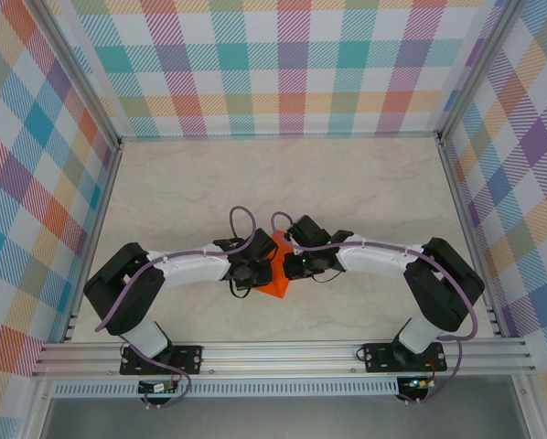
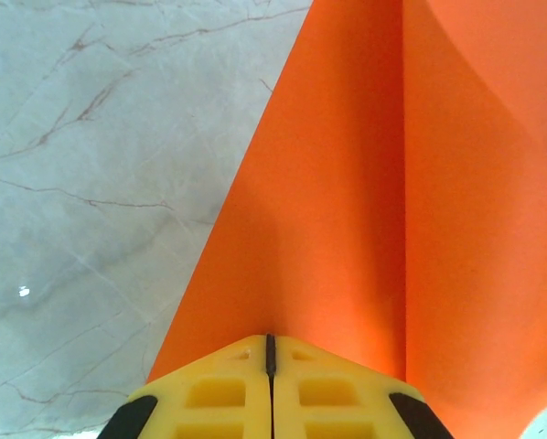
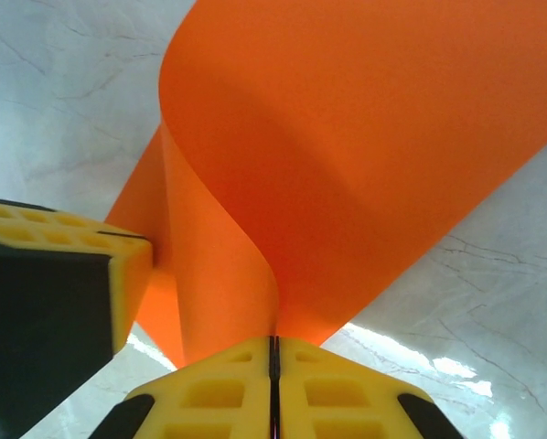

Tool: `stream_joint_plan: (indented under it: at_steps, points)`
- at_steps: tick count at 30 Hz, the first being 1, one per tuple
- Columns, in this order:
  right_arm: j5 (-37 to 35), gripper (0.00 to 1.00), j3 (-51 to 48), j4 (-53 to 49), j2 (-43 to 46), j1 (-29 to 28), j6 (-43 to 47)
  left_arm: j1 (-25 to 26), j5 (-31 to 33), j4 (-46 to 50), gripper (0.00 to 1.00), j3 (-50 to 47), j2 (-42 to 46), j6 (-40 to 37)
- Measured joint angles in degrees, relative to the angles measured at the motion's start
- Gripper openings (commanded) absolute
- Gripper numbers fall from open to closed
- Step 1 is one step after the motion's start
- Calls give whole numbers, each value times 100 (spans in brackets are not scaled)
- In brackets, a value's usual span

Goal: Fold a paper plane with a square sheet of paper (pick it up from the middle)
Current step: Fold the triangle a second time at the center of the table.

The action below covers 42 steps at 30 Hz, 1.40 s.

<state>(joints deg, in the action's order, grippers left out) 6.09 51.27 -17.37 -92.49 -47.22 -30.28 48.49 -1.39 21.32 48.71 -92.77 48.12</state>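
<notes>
A pale marbled table (image 1: 365, 183) sits inside plaid walls (image 1: 273, 64), with an aluminium rail (image 1: 283, 355) along its near edge where both arms are bolted.

The left arm (image 1: 177, 270) reaches in towards the middle of the table. The left gripper (image 1: 252, 272) has its jaws clenched. In the left wrist view the two yellow fingers (image 2: 219, 393) are pressed flat together with only a thin seam between them, and they nip the near edge of the paper plane (image 2: 347, 229). From there the bright orange sheet fans away over the marble, with one sharp straight crease running up it.

The paper plane (image 1: 275, 279) is just near of the table's centre, squeezed between the two grippers. Whether its lower tip touches the surface cannot be told.

The right gripper (image 1: 301, 263), on the right arm (image 1: 383, 256), meets it from the other side. In the right wrist view its fingers (image 3: 337, 393) are also clamped together on the orange sheet (image 3: 365, 137), which curls up out of the seam in a smooth loop. One yellow-and-black finger of the left gripper (image 3: 72, 265) sits just beside the paper on that view's left.
</notes>
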Motion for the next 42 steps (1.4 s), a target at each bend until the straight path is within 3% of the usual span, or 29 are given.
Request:
stream_joint_plan:
  at_steps: [42]
  points:
    - [-393,9,358,-203,-535,-2,166,0,-9,-24,8,-13,0,7]
